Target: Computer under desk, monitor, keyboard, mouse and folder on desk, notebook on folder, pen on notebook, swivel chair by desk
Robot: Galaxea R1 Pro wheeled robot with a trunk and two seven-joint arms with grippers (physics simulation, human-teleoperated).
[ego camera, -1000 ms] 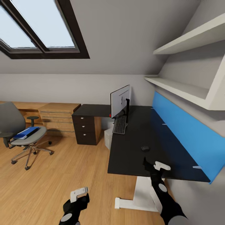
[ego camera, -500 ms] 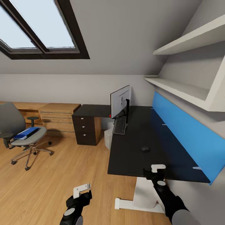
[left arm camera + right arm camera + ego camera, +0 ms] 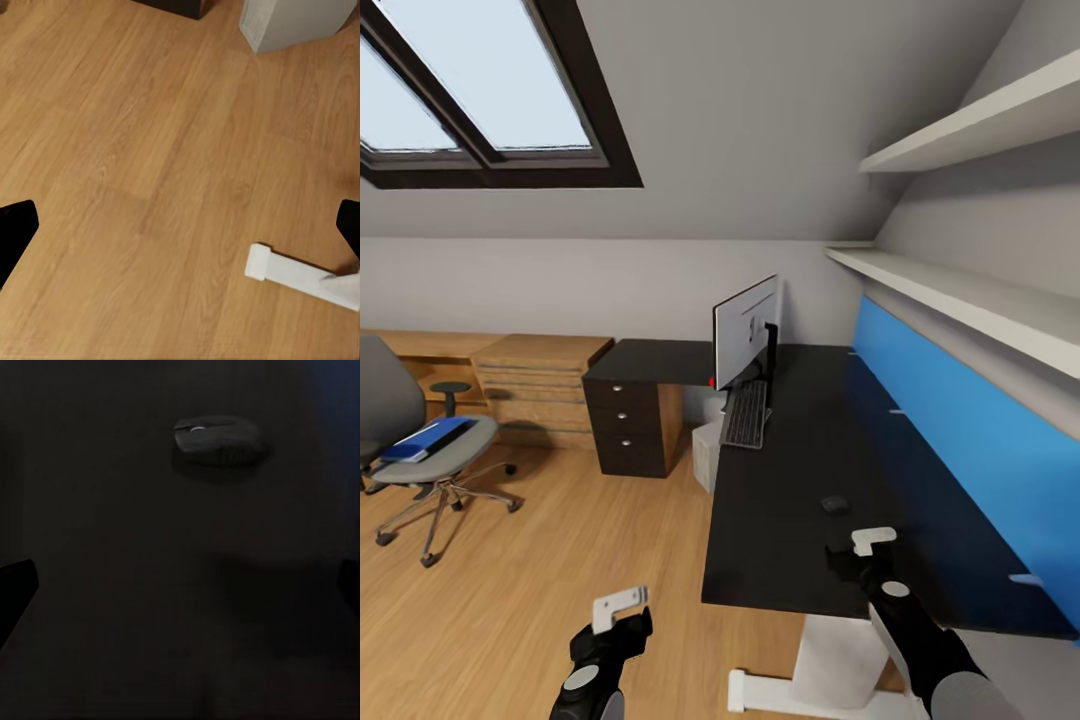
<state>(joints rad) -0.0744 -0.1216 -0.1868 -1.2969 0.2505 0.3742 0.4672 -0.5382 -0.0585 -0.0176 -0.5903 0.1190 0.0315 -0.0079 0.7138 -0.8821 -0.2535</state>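
Under a sloped grey wall with a skylight, the big black desk fills the right side of the room. A blue back panel runs along its right edge, and white shelves hang above it. The desk's dark drawer unit with round knobs stands at its left end, next to light wood drawers.

On the wood floor, well apart from the desk, sits the grey swivel chair. The blue folder lies flat on its seat. I cannot tell if anything lies on top of the folder.

On the desk, the monitor stands upright at the far end. The dark keyboard lies on the desk touching the monitor's stand or just in front of it. The light grey computer sits on the floor, half tucked under the desk edge.

The small black mouse rests on the desk, nearer the robot than the keyboard and well apart from it.

The right gripper hangs over the desk just near the mouse, its two fingers spread wide with nothing between them. The left gripper hangs low over the bare floor, its fingers also spread apart and holding nothing. The desk's white foot lies on the floor below it.
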